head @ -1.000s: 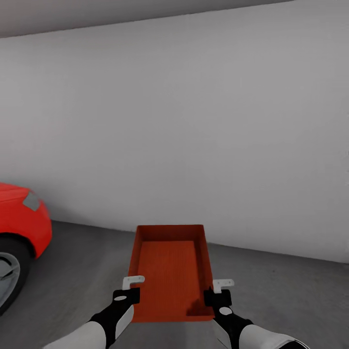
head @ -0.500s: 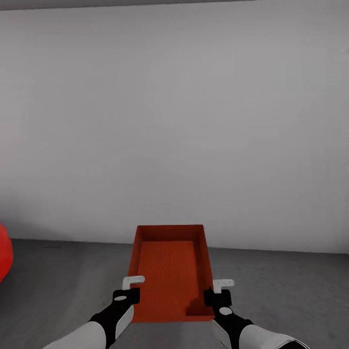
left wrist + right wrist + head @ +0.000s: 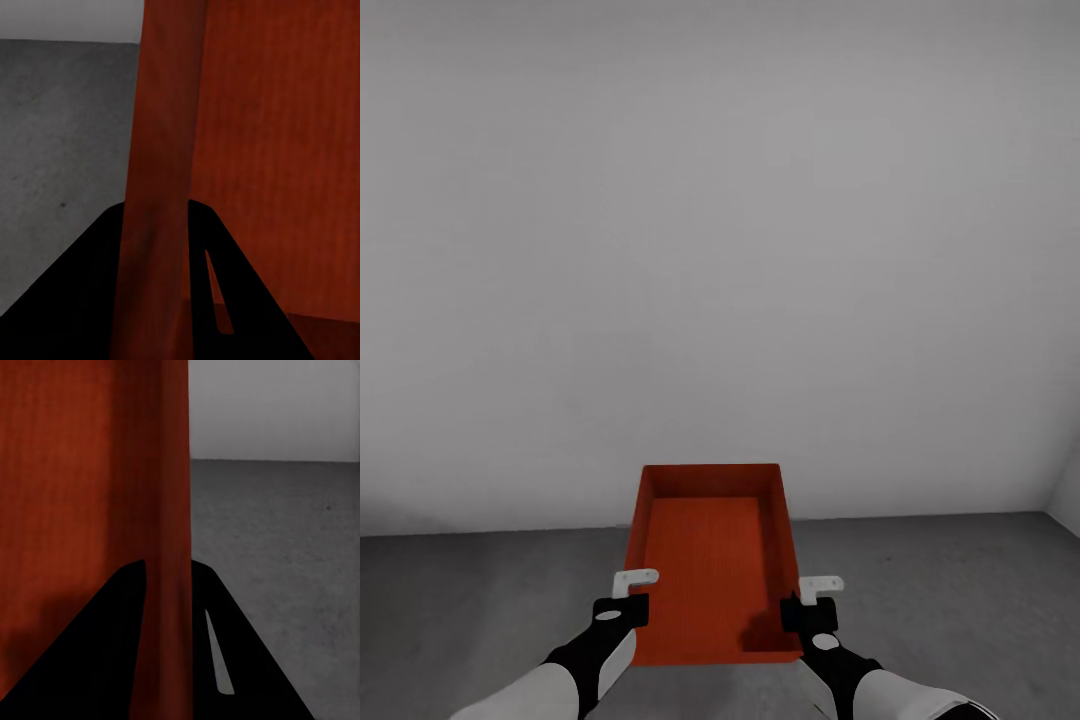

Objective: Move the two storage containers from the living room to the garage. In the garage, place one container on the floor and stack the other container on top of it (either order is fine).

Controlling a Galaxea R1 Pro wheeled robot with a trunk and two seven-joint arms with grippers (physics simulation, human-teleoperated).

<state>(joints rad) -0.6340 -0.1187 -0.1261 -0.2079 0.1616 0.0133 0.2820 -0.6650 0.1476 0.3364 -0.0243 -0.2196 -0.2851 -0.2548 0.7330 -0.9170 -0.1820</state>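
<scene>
Garage wall (image 3: 720, 250) is filling the bg while both grippers, left (image 3: 628, 596) & right (image 3: 815, 600), are pinching the container (image 3: 710, 560) by its side walls, prob carrying it level above the floor (image 3: 960, 590).

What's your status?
Left gripper and right gripper clamped on bin side walls. Bin off the concrete floor. Grey wall ahead.

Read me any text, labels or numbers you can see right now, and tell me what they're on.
None. The orange-red container held between the left gripper and right gripper is unmarked, and so are the pale grey wall and the concrete floor.
</scene>
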